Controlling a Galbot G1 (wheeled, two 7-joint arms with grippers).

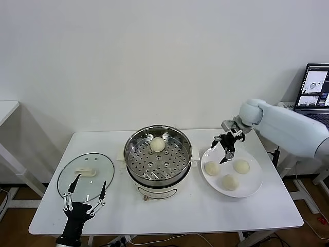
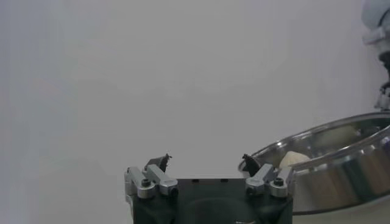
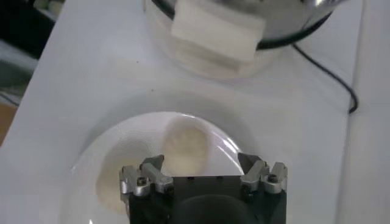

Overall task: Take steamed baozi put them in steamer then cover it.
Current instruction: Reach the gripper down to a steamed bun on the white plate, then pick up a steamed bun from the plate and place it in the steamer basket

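Observation:
The steel steamer (image 1: 158,157) stands mid-table with one baozi (image 1: 158,144) on its perforated tray. Three more baozi (image 1: 212,168) (image 1: 241,166) (image 1: 230,181) lie on the white plate (image 1: 253,190) to its right. My right gripper (image 1: 224,149) is open and empty, hanging above the plate's far-left part, over a baozi (image 3: 187,146). The glass cover (image 1: 85,174) with its cream handle lies flat at the left. My left gripper (image 1: 85,194) is open and empty, at the table's front left over the cover's front edge. The left wrist view shows the steamer (image 2: 341,161) with a baozi (image 2: 294,159) inside.
The steamer's white side handle (image 3: 218,27) shows in the right wrist view, beyond the plate (image 3: 91,164). A black cable (image 3: 329,73) runs off the table's right side. A laptop (image 1: 314,90) stands at the far right, off the table.

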